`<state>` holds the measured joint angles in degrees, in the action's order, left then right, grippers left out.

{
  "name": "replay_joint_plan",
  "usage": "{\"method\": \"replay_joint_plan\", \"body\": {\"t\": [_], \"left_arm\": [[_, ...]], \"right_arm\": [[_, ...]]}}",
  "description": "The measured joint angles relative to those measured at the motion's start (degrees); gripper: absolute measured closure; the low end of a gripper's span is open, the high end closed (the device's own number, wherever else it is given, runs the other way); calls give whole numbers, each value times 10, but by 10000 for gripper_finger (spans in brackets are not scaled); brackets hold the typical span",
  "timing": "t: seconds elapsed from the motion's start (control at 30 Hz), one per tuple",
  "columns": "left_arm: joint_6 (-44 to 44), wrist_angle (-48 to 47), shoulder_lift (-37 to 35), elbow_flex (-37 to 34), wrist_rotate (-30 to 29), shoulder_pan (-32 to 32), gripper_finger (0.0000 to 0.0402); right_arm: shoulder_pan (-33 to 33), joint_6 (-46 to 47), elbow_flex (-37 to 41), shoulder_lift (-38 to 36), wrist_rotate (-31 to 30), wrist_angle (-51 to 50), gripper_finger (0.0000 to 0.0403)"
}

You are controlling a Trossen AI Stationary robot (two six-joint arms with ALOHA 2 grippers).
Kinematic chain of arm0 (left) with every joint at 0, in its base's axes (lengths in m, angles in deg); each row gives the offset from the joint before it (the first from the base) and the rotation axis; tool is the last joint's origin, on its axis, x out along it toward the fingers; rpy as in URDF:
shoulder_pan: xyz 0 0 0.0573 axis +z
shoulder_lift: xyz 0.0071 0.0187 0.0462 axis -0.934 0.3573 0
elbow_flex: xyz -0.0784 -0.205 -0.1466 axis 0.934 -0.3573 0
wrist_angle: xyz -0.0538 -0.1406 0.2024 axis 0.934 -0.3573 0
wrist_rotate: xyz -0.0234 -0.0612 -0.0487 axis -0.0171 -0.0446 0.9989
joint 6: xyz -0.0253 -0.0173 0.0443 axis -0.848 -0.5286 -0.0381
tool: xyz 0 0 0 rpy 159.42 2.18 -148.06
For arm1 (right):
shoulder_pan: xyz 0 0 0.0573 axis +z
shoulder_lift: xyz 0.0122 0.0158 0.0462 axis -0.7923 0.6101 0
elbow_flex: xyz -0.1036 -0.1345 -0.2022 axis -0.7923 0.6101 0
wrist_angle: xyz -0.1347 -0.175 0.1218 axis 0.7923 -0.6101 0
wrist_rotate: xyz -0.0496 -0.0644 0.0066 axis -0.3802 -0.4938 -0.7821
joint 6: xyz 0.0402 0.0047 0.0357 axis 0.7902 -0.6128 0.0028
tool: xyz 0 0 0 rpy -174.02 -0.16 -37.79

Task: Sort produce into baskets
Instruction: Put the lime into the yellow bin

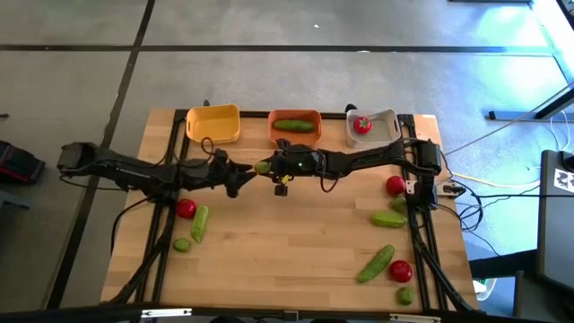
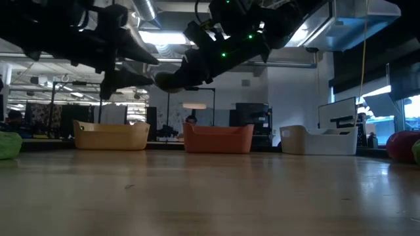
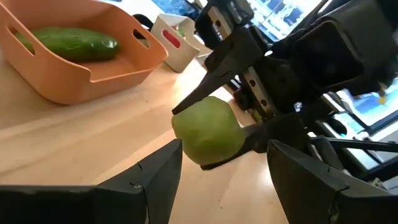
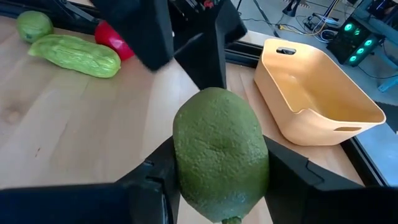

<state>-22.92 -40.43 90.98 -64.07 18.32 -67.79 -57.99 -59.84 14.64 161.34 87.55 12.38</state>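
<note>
left claw (image 1: 244,176): parted, raised mid-table | right claw (image 1: 265,167): clamped on lime (image 4: 221,152), facing left claw

1. My left arm (image 1: 134,170) is matte black, built of slim jointed segments, with a blocky housing at its shoulder end, the end farthest from the orange basket (image 1: 295,128).
2. My right arm (image 1: 359,161) is the same matte black, and loose black cables loop beneath it.
3. Small green lights glow on the right arm's wrist, the part nearest the orange basket.
4. The left gripper (image 3: 221,165) has two dark, wedge-shaped fingers with flat faces.
5. The right gripper (image 4: 217,180) has matching dark, angular fingers with smooth plastic surfaces.
6. Behind the right fingers I see bare metal parts and screws.
</note>
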Motion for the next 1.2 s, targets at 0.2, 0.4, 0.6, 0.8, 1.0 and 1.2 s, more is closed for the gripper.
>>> {"method": "replay_joint_plan", "body": {"t": [0.2,0.4,0.6,0.8,1.0,1.2], "left_arm": [[-2,0,59,34,-8,19,171],[-13,1,100,54,-2,25,175],[-7,-1,120,64,-1,29,227],[-3,1,117,65,2,32,264],[15,1,110,65,3,32,256],[39,0,99,65,3,35,256]], "right_arm": [[0,0,0,0,0,0,238],[0,-1,0,0,-2,-5,238],[0,-2,2,0,-3,-17,237],[0,15,2,0,-13,-15,220],[0,32,0,-8,-11,-44,173],[3,39,0,-56,-11,-130,143]]}}
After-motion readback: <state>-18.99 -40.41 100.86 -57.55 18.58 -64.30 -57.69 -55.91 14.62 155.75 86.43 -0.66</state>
